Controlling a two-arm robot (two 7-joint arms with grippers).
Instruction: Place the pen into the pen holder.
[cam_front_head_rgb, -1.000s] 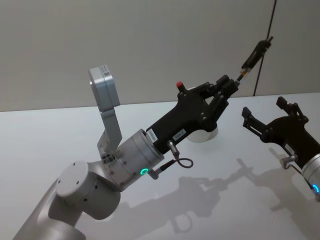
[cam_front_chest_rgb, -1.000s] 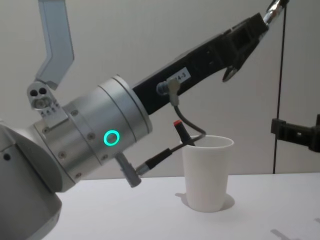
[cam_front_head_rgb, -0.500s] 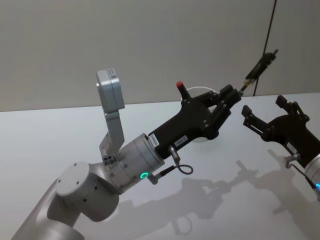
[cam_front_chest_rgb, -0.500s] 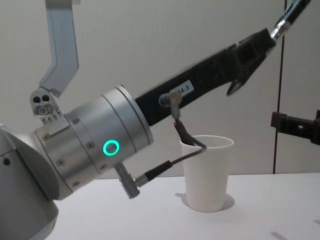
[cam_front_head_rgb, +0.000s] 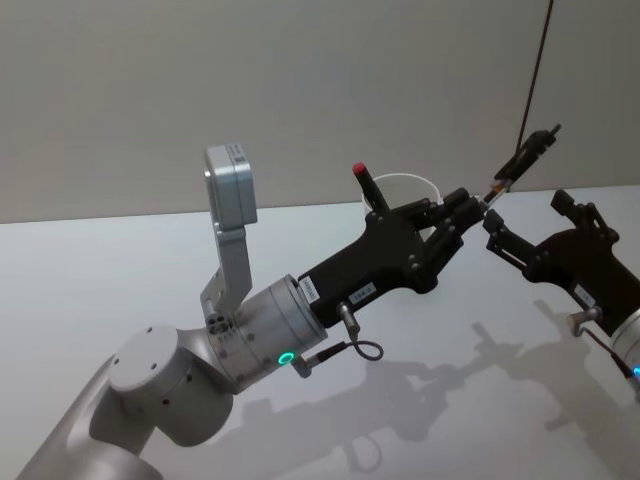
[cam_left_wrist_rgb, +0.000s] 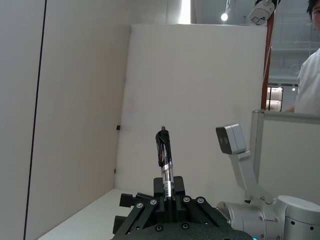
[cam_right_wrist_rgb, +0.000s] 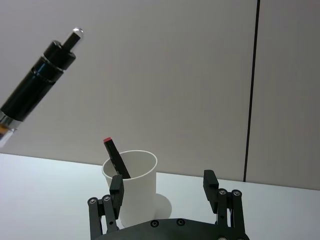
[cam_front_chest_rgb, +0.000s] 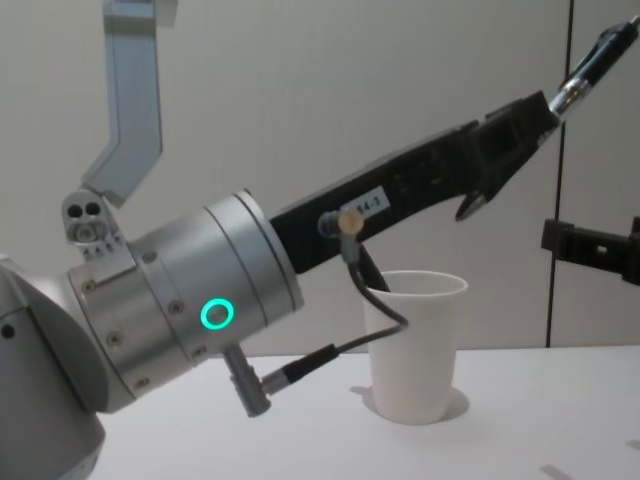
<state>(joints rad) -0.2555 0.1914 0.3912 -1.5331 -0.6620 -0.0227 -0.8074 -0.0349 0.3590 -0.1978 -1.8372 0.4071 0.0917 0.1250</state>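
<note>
Currently held: a slim black pen with a silver lower barrel (cam_front_head_rgb: 525, 158) (cam_front_chest_rgb: 595, 60) (cam_left_wrist_rgb: 164, 155) (cam_right_wrist_rgb: 37, 85), clamped near its lower end, its clip end pointing up and away from the arm.
Left gripper (cam_front_head_rgb: 478, 205) (cam_front_chest_rgb: 545, 105) (cam_left_wrist_rgb: 169, 192): fingers closed tight on the pen, raised in the air on a long arm that slopes up from the left.
Pen's place: high above the desk, over and to the right of the cup's rim and well apart from it.
Pen holder: a plain white tapered paper cup with a rolled rim (cam_front_head_rgb: 412, 181) (cam_front_chest_rgb: 415, 350) (cam_right_wrist_rgb: 137, 185), standing upright on the desk behind the left gripper.
Inside the cup: a black marker with a red cap (cam_front_head_rgb: 365, 180) (cam_right_wrist_rgb: 114, 155), leaning against the rim.
Right gripper (cam_front_head_rgb: 528, 215) (cam_right_wrist_rgb: 163, 185): fingers spread wide, nothing between them, hovering to the right, near the pen.
Desk: a smooth pale grey-white desk (cam_front_head_rgb: 120, 270) (cam_front_chest_rgb: 520, 400), matt, carrying the soft shadows of both arms (cam_front_head_rgb: 420, 400).
Room: a plain beige wall (cam_front_head_rgb: 250, 80) behind the desk, cut by one thin dark vertical seam (cam_front_head_rgb: 535, 70) (cam_right_wrist_rgb: 251, 90); the left wrist view shows a white panel and ceiling lights.
</note>
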